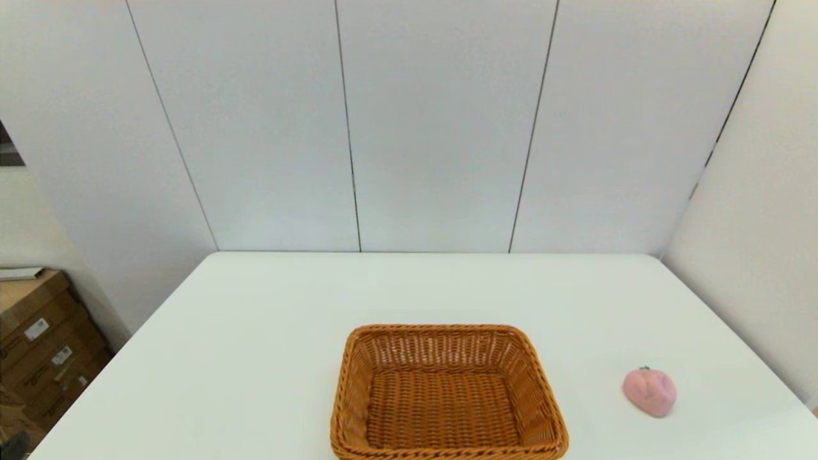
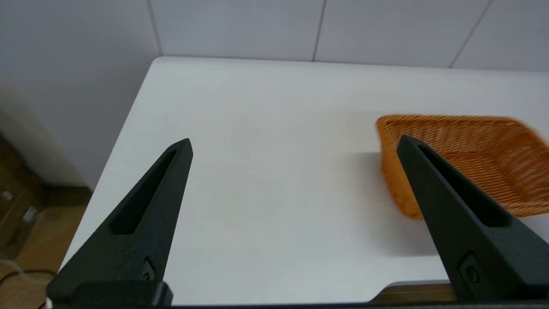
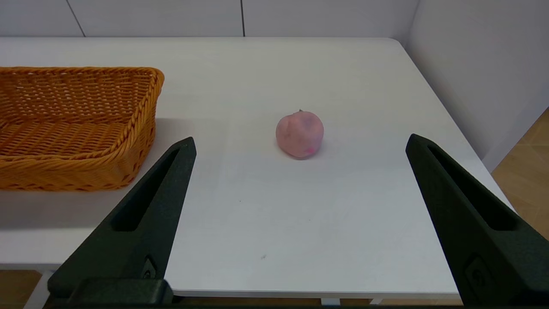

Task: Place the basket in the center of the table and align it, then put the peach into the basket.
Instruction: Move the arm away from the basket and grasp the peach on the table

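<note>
Orange-brown wicker basket (image 1: 447, 393) at lower centre of the head view, on the white table (image 1: 255, 358), near edge cut off by the frame bottom; nothing inside, only bare woven floor. Pale pink peach (image 1: 650, 391) at lower right of that view, resting on the tabletop well apart from the basket, small dark stem at its top. Nothing between basket and peach but bare table surface. Grey panelled wall (image 1: 409, 128) behind the table; stacked cardboard boxes (image 1: 38, 345) at lower left, beyond the table edge and partly cut off. No arm visible in the head view. Left gripper (image 2: 294, 143) held low near the table's front edge, jaws spread wide and grasping nothing, basket at right of its view, blurred and partly covered by one black finger (image 2: 450, 201). Right gripper (image 3: 300, 143) likewise low near the front edge, jaws released and wide apart, peach in the middle of its view between the fingers but farther off, untouched; basket at left, cut off by the frame edge.
</note>
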`<action>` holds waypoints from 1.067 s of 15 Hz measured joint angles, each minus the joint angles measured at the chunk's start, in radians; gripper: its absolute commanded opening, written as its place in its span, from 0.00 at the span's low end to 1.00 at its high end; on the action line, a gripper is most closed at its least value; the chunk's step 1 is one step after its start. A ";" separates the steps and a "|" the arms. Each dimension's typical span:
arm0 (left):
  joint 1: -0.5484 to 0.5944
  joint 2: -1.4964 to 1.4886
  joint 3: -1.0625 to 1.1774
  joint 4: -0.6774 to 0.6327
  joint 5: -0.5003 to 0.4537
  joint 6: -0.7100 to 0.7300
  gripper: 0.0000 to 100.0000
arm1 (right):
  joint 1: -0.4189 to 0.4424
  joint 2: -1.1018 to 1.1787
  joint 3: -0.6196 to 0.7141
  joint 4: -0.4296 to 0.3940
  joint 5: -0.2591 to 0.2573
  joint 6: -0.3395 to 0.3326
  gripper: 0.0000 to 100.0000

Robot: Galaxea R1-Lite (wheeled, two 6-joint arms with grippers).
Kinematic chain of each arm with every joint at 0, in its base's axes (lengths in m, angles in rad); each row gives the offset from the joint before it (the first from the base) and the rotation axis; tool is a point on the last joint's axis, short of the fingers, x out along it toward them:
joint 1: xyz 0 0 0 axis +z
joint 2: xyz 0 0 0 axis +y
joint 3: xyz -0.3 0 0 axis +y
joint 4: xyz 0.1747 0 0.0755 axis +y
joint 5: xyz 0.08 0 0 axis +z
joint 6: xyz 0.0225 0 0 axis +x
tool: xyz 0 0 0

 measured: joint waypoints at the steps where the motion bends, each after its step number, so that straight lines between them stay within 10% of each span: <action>1: 0.014 -0.059 0.056 -0.001 -0.001 0.015 1.00 | 0.000 0.000 0.000 0.000 0.000 0.000 1.00; 11: 0.048 -0.322 0.373 -0.213 0.041 0.054 1.00 | 0.001 0.050 -0.045 0.009 0.001 -0.005 1.00; 16: 0.047 -0.323 0.377 -0.214 0.044 0.035 1.00 | 0.004 0.518 -0.201 0.000 -0.003 -0.005 1.00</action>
